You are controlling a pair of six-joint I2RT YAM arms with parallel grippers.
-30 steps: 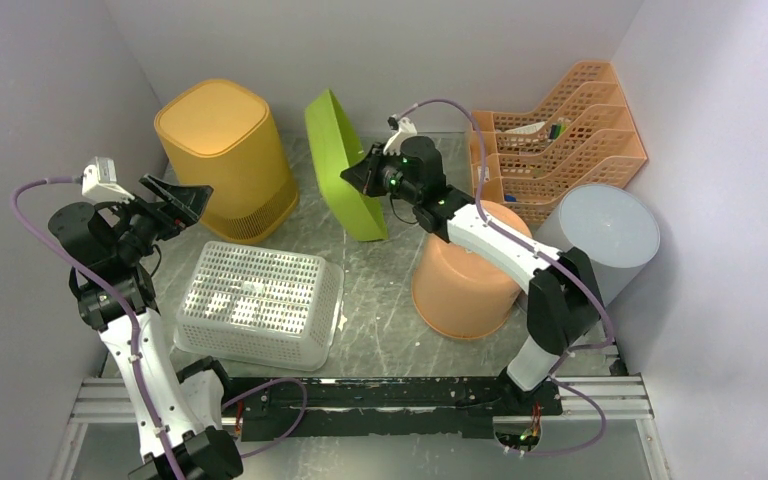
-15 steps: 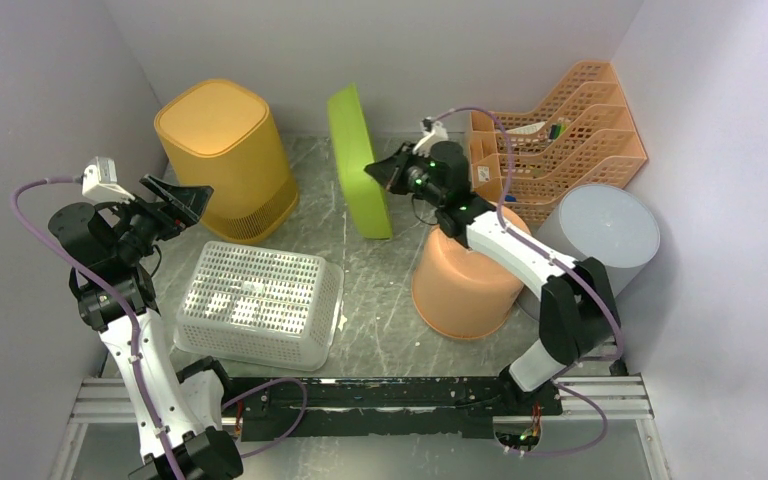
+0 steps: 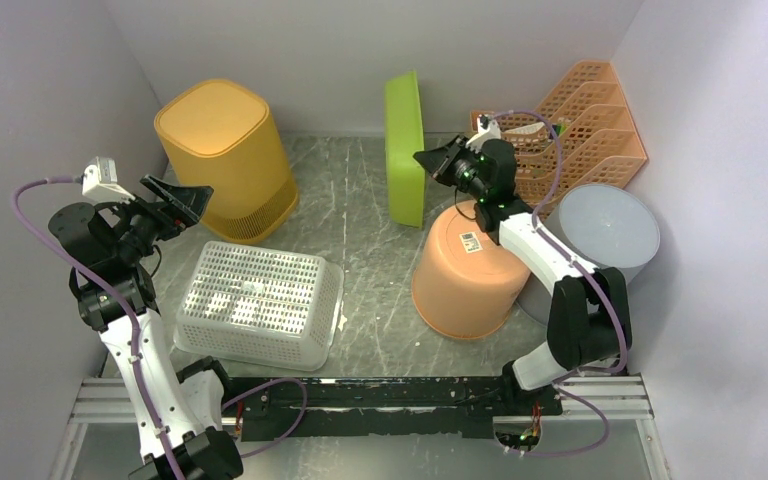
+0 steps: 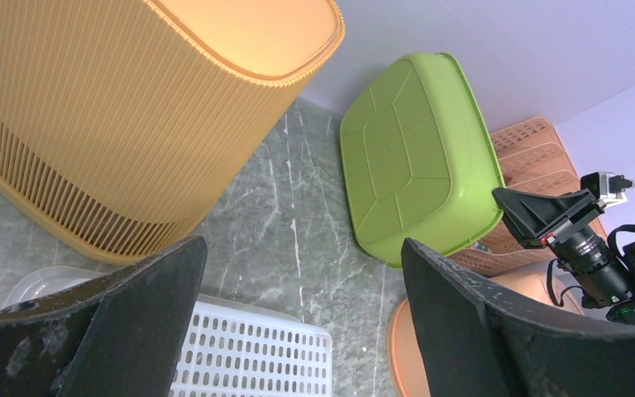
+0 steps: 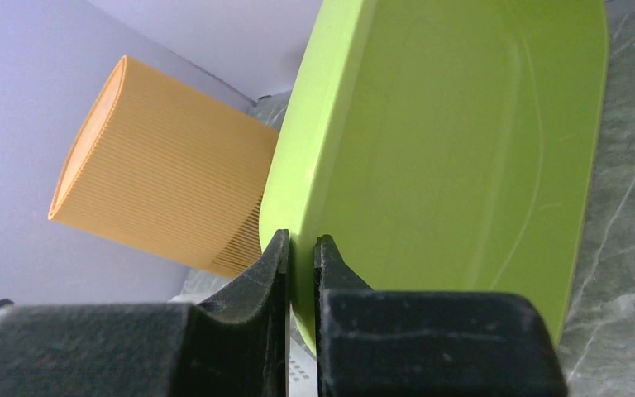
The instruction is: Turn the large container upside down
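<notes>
Right gripper (image 5: 300, 248) pinched the green container (image 5: 463, 124) by its rim, a grip its wrist view showed. Overhead, the container sat upright on edge beside the orange tub (image 3: 465, 275), farther right than a second before. Left gripper (image 4: 298, 273) gaped wide, holding nothing. The tub's sticker (image 3: 471, 242) was unreadable.

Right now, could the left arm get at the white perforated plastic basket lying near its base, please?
Probably yes. The left gripper hangs open by the far left corner of the white perforated plastic basket, and nothing lies between them. The tall yellow ribbed bin stands farther back, out of that path.
</notes>
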